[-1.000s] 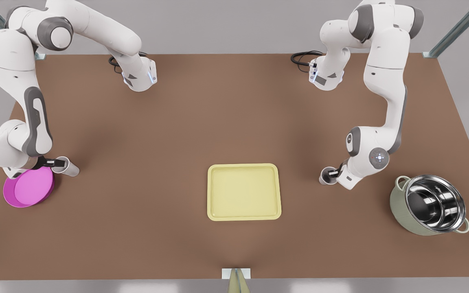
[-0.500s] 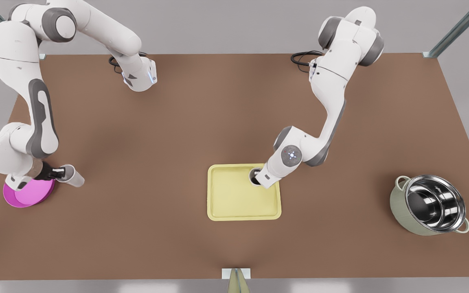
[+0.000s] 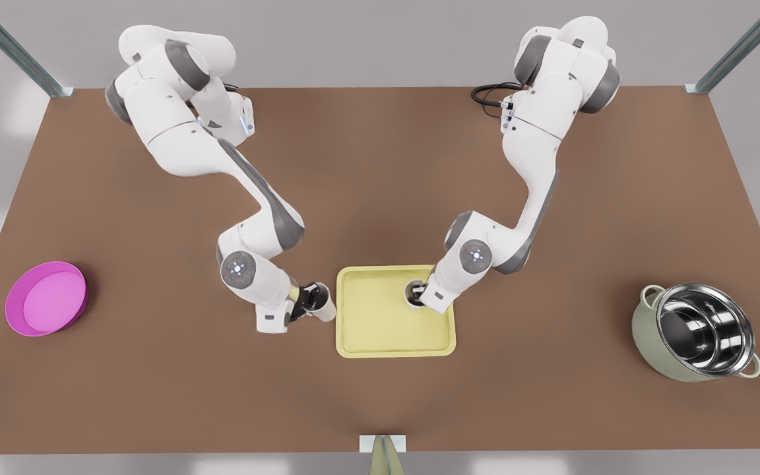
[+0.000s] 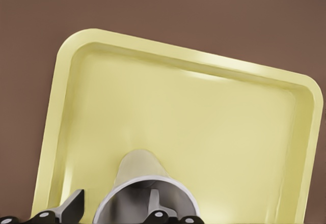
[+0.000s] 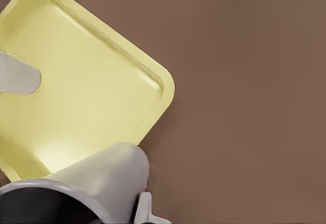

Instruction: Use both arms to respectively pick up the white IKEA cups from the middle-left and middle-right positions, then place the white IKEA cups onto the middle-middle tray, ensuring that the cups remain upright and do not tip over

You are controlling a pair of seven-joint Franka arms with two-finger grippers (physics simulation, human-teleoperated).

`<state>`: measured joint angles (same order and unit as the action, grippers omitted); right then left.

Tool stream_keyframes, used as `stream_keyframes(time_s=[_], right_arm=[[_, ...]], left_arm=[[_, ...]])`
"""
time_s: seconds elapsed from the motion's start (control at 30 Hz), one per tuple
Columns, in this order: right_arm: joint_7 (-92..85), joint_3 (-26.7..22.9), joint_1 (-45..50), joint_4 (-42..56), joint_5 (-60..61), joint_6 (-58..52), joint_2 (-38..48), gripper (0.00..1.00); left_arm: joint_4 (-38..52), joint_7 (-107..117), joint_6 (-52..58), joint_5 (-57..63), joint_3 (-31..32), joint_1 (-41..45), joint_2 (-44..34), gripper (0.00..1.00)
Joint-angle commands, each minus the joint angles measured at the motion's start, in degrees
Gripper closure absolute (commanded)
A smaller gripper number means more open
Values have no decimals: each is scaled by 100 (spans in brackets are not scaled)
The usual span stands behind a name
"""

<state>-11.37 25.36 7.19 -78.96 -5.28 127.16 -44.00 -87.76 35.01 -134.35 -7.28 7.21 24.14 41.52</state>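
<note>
Left gripper (image 3: pixel 417 295) fingers (image 4: pixel 71 210) are open around the first cup's (image 3: pixel 412 294) wall, upright inside the tray (image 3: pixel 367 330), upper right corner, frame center. Right gripper (image 3: pixel 309 303) fingers grip the second cup (image 3: pixel 322 307), tilted, just left of the tray over the table (image 3: pixel 380 185).

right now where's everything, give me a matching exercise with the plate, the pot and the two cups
1 magenta plate
2 pot
3 first cup, released by left gripper
4 second cup, held by right gripper

a within the tray outline
b table, front view's far right
c just off the tray's edge
d table, front view's far left

Pairs: 1-d, 2-b, 3-a, 4-c
</note>
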Motion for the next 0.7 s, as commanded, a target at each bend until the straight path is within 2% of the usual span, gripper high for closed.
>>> stream_keyframes(time_s=[0.0,0.17,0.27,0.3,0.37,0.4,0.43,0.47,0.5,0.53,0.67], right_arm=[[3263,-5,230,153,-52,415,-179,79],[3404,4,503,188,36,714,-575,79],[3396,-5,503,197,9,705,-742,79],[3396,4,503,206,9,705,-786,79],[3352,-5,503,206,18,697,-812,78],[3334,-14,485,197,9,696,-821,76],[3360,-14,494,206,9,696,-821,70],[3404,-14,511,197,9,696,-830,23],[3352,-14,520,197,-52,705,-848,0],[3325,-14,520,206,-70,705,-865,0],[3316,-14,529,241,-79,714,-865,0]], left_arm=[[5,1245,67,271,-1,-5,-12,0],[-4,1245,339,271,-1,-76,-188,0],[13,1254,1384,254,-1,-242,-785,0],[153,1245,2033,106,-9,-339,-1075,0],[2077,842,5031,25,-10,-1121,-1304,0],[2562,-281,5831,630,-10,-1420,-1313,0],[2817,-1856,6351,1343,-27,-1640,-1515,0],[2581,-2419,6492,1747,-115,-1622,-1760,0],[1415,-2718,5765,1801,-124,-1614,-2453,0],[945,-2710,5490,1774,-141,-1605,-2737,0],[1050,-2675,5499,1414,-97,-1614,-2491,0]])
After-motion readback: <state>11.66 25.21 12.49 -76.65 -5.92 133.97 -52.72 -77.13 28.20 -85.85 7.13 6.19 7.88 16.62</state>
